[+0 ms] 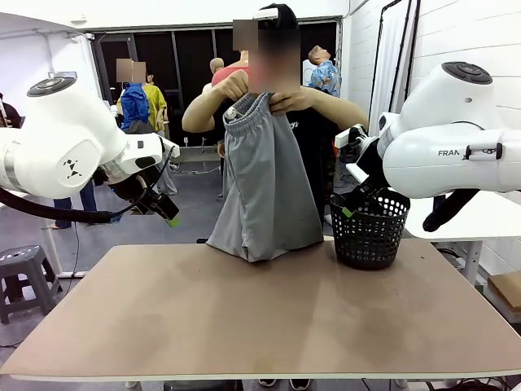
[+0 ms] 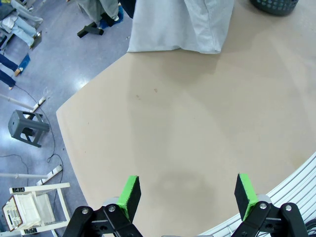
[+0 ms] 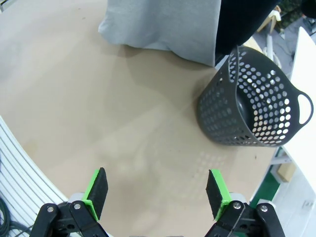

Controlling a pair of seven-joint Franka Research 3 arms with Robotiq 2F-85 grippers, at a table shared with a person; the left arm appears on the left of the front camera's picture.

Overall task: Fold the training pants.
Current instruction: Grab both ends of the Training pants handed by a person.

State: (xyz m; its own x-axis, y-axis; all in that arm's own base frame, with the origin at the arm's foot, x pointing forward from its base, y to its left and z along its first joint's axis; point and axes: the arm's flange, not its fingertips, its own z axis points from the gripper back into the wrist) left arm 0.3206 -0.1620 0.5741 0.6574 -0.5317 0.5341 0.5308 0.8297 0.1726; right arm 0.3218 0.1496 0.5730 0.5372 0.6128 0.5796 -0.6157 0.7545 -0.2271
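We see the light grey soft-fabric training pants [image 1: 264, 179] hanging at the far side, held by the waistband in the person's hands [image 1: 234, 85], lower end resting on the tan worktop [image 1: 260, 318]. A black perforated plastic basket [image 1: 370, 232] stands just beside them, to our right. Our left claw [image 2: 187, 186] and right claw [image 3: 157, 187] hover over the worktop, both spread wide and empty.
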